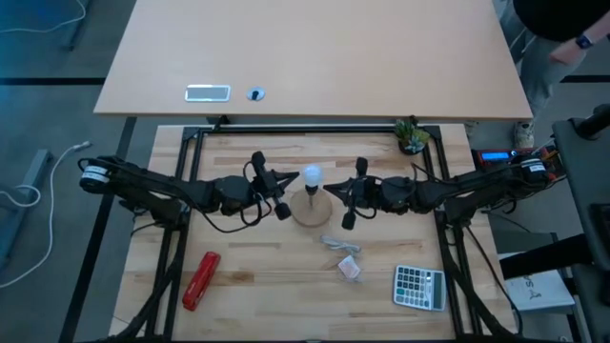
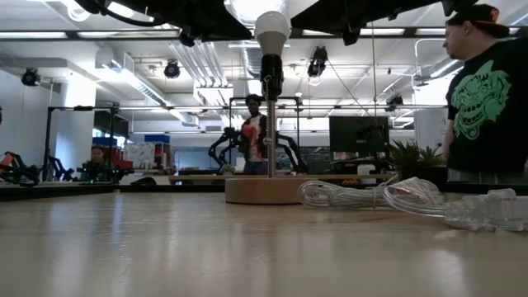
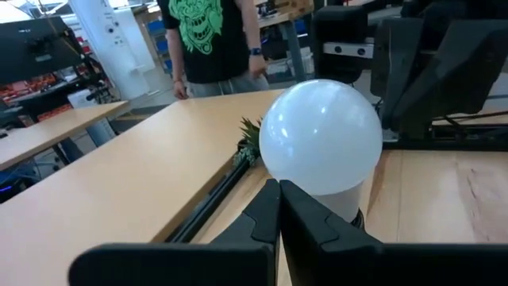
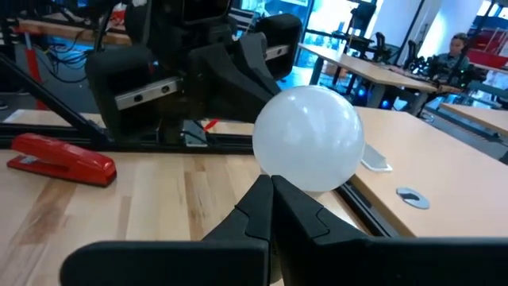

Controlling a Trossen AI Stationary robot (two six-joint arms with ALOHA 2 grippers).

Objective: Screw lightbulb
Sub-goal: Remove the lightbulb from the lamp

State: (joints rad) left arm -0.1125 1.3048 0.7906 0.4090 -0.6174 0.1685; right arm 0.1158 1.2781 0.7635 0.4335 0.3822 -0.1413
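Overhead, the bulb [image 1: 312, 175] sits atop a stand on a round wooden base [image 1: 310, 208] at mid-table, with the left gripper [image 1: 279, 191] just beside it on one side and the right gripper [image 1: 345, 195] on the other. The low view shows the bulb [image 2: 272, 28] seated on its dark socket [image 2: 271, 73] above a thin pole. Each wrist view shows that arm's fingers [image 3: 274, 218] [image 4: 266, 208] pressed together, closed on nothing, just short of the bulb. A stapler [image 1: 201, 279] and calculator [image 1: 419, 287] lie nearer the table's front.
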